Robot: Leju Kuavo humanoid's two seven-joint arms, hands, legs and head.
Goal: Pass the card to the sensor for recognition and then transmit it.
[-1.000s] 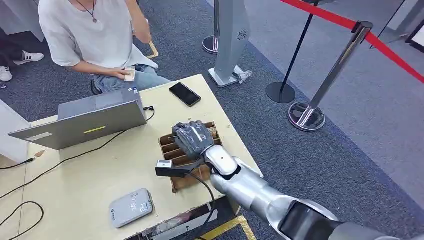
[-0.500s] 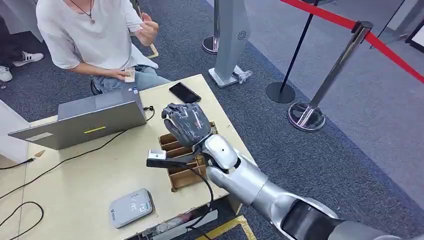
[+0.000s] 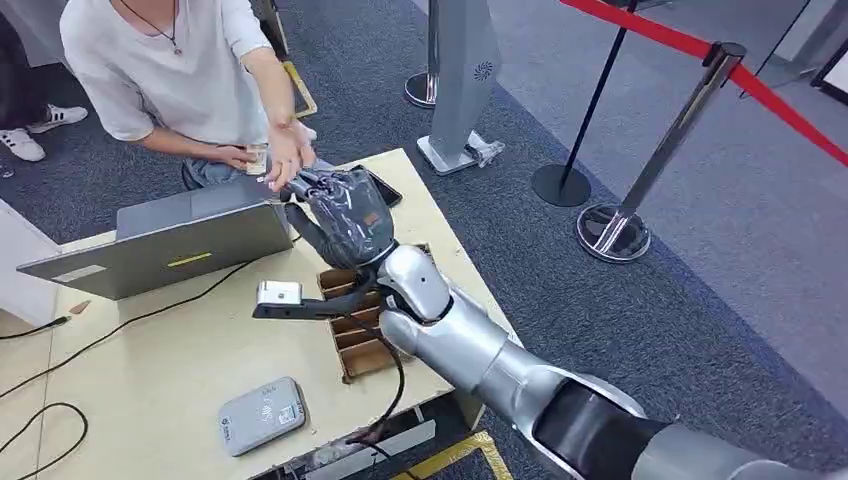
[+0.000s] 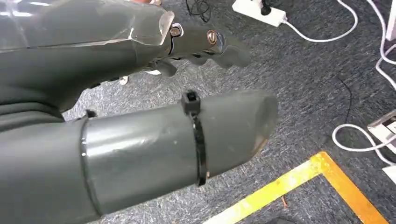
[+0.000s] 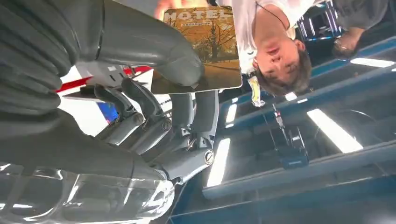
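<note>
Counter (image 3: 150, 380): we see the pale wooden counter beneath our right arm, carrying everything below.
Person (image 3: 170, 70): someone in a white shirt sits beyond our right hand, on the far side of the counter, one hand (image 3: 288, 160) stretched out to meet our fingertips.
Grey laptop (image 3: 165, 240): open, to the left of our right hand, its back towards us.
Brown slotted cardboard tray (image 3: 360, 345): directly under our right wrist; we cannot tell what its compartments hold.
Grey rounded card sensor (image 3: 262, 414): well behind our right hand, near the counter's near edge, lying flat.
Black phone (image 3: 385, 190): just beside our right hand, partly hidden by it.
Right hand (image 3: 340, 215): raised over the counter and reaching away from us; in the right wrist view the thumb presses the card against the fingers (image 5: 140, 100), the rest curled loosely.
Left hand (image 4: 140, 42): hanging over grey carpet, holding nothing we can see; we cannot tell how far its fingers are apart.
Orange printed hotel card (image 5: 203, 49): pinched in our right hand, its free end jutting past the fingertips towards the person.
Key relation: we judge the handover hinges on that jutting end; the person's hand lies straight ahead of our right hand, touching or nearly so, with the sensor behind us.
</note>
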